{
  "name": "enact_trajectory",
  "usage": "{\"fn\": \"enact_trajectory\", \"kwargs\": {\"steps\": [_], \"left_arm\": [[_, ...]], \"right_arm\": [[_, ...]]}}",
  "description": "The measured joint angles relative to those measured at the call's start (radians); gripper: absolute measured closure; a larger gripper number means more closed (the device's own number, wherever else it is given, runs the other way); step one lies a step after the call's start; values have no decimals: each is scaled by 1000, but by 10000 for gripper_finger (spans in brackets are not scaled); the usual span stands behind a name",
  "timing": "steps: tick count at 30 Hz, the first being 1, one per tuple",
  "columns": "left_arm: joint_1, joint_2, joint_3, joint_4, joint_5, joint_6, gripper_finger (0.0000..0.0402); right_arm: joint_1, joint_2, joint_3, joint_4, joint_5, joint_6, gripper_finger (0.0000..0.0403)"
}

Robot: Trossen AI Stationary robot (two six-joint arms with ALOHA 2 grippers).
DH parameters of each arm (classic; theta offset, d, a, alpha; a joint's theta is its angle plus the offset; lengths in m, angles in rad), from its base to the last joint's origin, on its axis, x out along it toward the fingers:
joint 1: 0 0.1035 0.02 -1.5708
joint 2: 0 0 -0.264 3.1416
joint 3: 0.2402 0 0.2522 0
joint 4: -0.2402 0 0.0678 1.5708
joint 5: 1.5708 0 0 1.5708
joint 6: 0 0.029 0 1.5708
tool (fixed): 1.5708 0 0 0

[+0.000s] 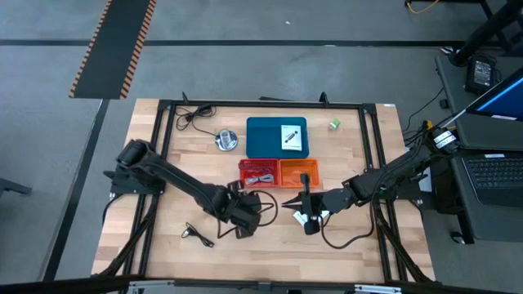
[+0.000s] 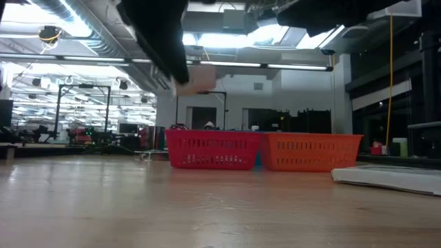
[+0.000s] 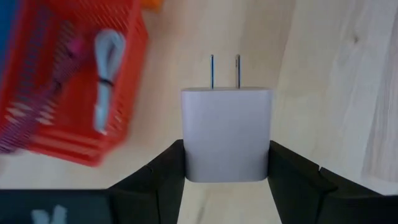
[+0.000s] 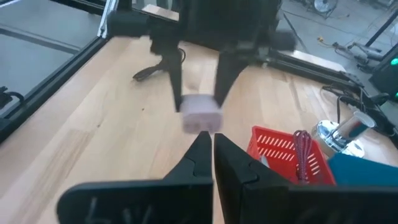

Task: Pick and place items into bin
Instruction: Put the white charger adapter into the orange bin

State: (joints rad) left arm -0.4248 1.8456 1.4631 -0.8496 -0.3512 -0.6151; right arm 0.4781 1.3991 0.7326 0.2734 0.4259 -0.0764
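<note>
My left gripper (image 3: pixel 227 149) is shut on the pale cube (image 3: pixel 227 130), a white plug block with two metal prongs (image 3: pixel 224 71). It hangs above bare wood in front of the red bin (image 1: pixel 259 173). The right wrist view shows the same cube (image 4: pixel 200 114) clear of the table. My right gripper (image 4: pixel 212 140) is shut and empty, near the orange bin (image 1: pixel 299 173); a white card (image 1: pixel 299 218) lies flat by it. Another card (image 1: pixel 290 136) lies on the blue tray (image 1: pixel 265 137). The green cube (image 1: pixel 334 124) sits far right. A black cable (image 1: pixel 198 234) lies near left. My left gripper pinches the pale cube by its two opposite flat sides (image 3: pixel 189 143) between the fingers (image 3: pixel 165 168). The fingers come from above, slanting down. The cube sits at their free ends, lifted clear of the table, with its prongs pointing away from the wrist.
The red bin holds a white cable (image 3: pixel 106 74) and a purple one (image 4: pixel 303 152). A round silver disc (image 1: pixel 226 140) stands left of the blue tray, with a second black cable (image 1: pixel 192 114) by the far left corner. A black frame (image 1: pixel 163 163) rims the table.
</note>
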Motion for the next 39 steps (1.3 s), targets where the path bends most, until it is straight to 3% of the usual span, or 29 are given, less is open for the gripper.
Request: {"fn": "enact_trajectory", "kwargs": {"steps": [4, 9, 21, 27, 35, 39], "left_arm": [[0, -43, -22, 28, -50, 79, 216], [2, -127, -147, 137, -77, 99, 216], [65, -294, -484, 721, 8, 370, 216], [103, -331, -573, 896, 65, 481, 216], [160, -346, -578, 998, 177, 628, 216], [194, -345, -578, 1012, 217, 662, 216]], "right_arm": [[0, 0, 0, -4, 0, 44, 403], [0, 0, 0, -5, 0, 75, 403], [0, 0, 0, 63, 0, 74, 391], [-1, 0, 0, 103, 0, 73, 315], [-44, 18, 0, 134, 0, 74, 167], [-76, 38, 0, 133, 0, 89, 112]]}}
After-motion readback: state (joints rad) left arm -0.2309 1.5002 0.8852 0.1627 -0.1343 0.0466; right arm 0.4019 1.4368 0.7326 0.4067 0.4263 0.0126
